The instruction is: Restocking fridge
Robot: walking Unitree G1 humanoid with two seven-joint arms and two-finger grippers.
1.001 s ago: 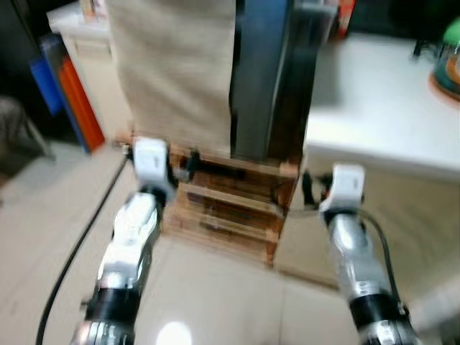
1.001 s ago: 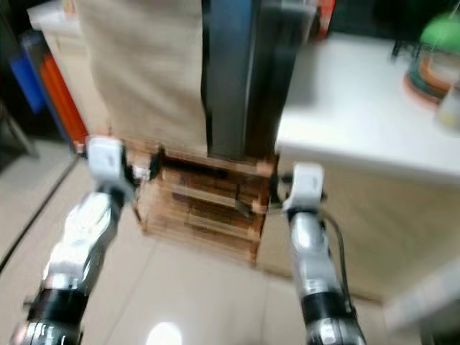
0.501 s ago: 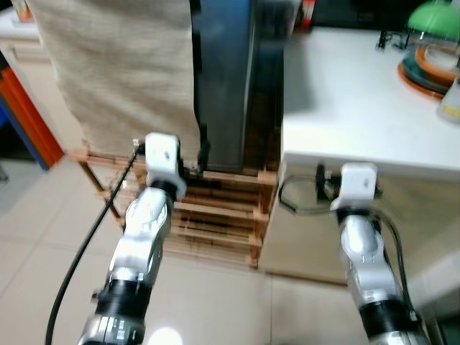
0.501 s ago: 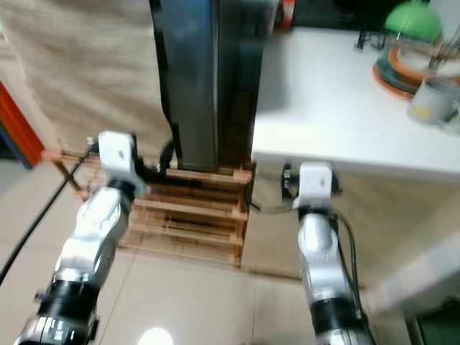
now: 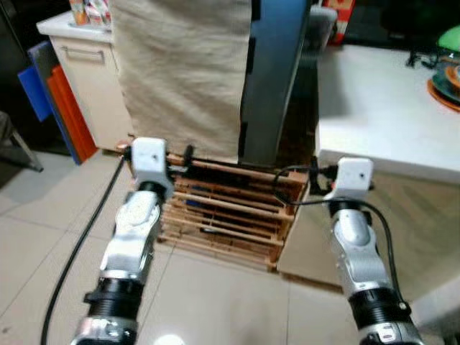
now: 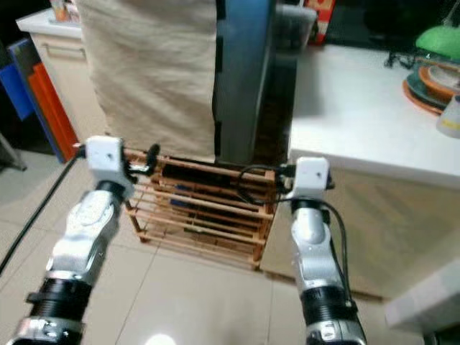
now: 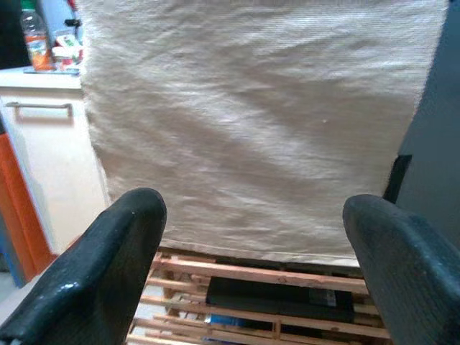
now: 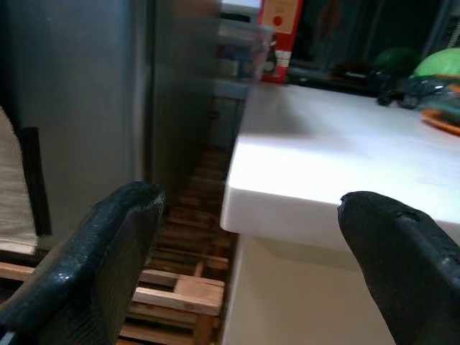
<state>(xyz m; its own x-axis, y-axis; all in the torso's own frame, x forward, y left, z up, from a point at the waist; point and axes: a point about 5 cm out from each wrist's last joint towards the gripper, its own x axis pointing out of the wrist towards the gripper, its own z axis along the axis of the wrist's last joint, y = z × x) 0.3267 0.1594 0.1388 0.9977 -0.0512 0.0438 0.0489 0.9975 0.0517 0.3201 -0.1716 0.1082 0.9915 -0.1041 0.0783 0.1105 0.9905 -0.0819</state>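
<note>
Both arms are reaching forward at about waist height in front of a tall grey fridge [image 5: 277, 72], which is standing on a low wooden slatted pallet [image 5: 230, 215]. A beige cloth [image 5: 183, 68] is hanging over the fridge front on the robot's left side, its lower edge ending just above the pallet slats. The fridge door is appearing shut, though the cloth is hiding much of the front.

The left end effector [image 7: 251, 266] is pointing at the cloth, its two black fingers [image 7: 118, 266] spread wide apart and gripping nothing. In the left wrist view a dark flat object is lying inside the pallet behind the slats; what it is cannot be told.

The right end effector [image 8: 244, 266] is facing the gap between the fridge side and a white worktop [image 6: 359, 115], its fingers [image 8: 108, 259] likewise standing wide apart with nothing between them. The worktop is sitting just beside the fridge on the robot's right.

On the far right of the worktop a stack of dishes in front of a green dome-shaped item is resting. A red carton [image 8: 279, 39] is standing at the back, near the fridge. To the robot's left a cream cabinet [image 5: 90, 79] is standing beside the cloth, with orange and blue panels [image 5: 61, 100] leaning against it. A black cable [image 5: 79, 251] is hanging in the air along the left arm.
</note>
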